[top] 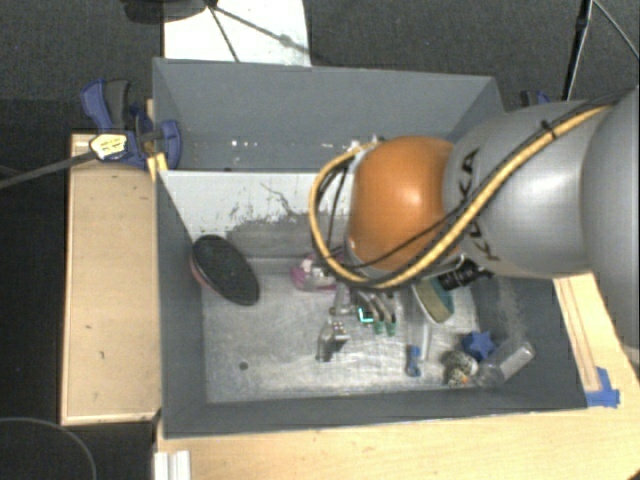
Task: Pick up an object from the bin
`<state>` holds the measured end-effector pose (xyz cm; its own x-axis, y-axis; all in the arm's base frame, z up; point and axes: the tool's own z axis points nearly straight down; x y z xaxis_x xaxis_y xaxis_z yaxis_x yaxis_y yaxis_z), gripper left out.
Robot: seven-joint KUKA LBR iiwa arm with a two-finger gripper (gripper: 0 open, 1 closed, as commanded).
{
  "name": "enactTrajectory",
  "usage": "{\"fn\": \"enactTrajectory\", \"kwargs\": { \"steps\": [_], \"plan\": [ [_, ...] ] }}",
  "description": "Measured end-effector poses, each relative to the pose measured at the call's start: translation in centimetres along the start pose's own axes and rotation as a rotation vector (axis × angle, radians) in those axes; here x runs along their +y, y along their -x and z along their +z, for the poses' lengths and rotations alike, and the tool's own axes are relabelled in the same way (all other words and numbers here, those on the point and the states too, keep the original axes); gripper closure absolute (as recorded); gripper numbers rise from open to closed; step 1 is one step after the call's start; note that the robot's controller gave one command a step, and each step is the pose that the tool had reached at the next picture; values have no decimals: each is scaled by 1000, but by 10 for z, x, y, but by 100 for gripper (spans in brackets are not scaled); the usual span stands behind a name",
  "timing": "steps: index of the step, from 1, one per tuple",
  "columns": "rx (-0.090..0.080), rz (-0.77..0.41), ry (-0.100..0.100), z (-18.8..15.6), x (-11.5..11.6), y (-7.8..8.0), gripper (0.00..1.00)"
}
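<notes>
My gripper (330, 340) hangs under the arm's orange cover, low over the bin floor near the middle. A small purple and pink thing (311, 276) lies just behind it to the left. A green-marked small thing (377, 317) sits close on its right, partly hidden by the arm. A black oval pad (225, 271) rests further left against the bin's left wall. Nothing shows in the gripper's grasp.
To the right lie a white and teal piece (436, 299), a thin blue-tipped stick (412, 356), a blue knobbly piece (479, 345) and a clear plastic item (506, 361) in the front right corner. The arm covers the bin's back right.
</notes>
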<state>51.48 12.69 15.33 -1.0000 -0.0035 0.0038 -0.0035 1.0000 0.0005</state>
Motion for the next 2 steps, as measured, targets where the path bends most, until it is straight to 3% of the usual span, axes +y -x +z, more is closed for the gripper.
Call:
{"fn": "enactTrajectory", "kwargs": {
  "steps": [1,2],
  "plan": [
    [-10,-273,1,81,42,77,0],
    [-10,-218,3,55,115,74,0]
  ]
}}
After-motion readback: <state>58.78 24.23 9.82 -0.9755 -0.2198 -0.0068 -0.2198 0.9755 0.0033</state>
